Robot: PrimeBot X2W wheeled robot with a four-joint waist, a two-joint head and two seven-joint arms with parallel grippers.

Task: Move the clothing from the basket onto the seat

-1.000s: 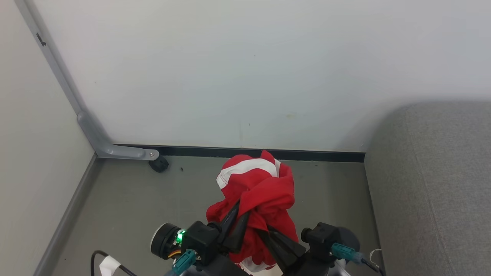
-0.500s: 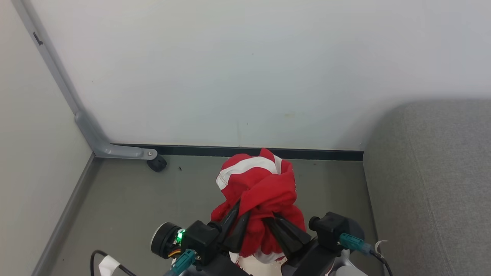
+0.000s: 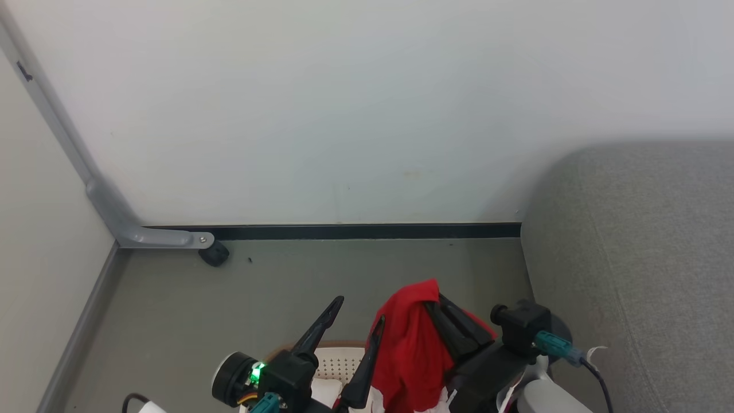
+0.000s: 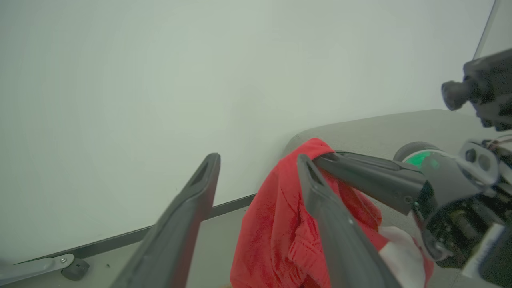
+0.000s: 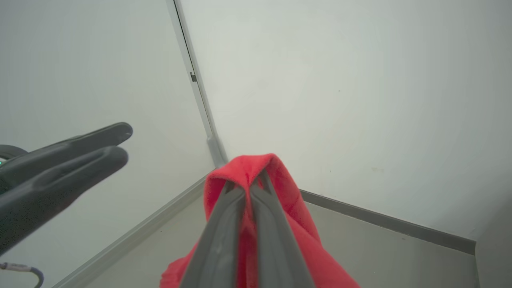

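The red clothing (image 3: 410,344) hangs bunched from my right gripper (image 3: 438,301), which is shut on its top fold. In the right wrist view the two fingers (image 5: 224,224) press together on the red clothing (image 5: 290,200). My left gripper (image 3: 358,321) stands open just left of the cloth, with nothing between its fingers; its own view shows the spread left gripper (image 4: 258,158) beside the clothing (image 4: 268,232). Below the grippers a bit of the cream holed basket (image 3: 338,362) shows. The grey seat (image 3: 631,258) fills the right side.
A white wall runs along the back with a black baseboard (image 3: 367,231). A grey metal leg with a black caster (image 3: 215,254) stands on the grey floor (image 3: 229,304) at the left corner.
My left gripper has opened and let go of the clothing, which now hangs lower from the right gripper alone. The camera has shifted, bringing the basket's edge into view.
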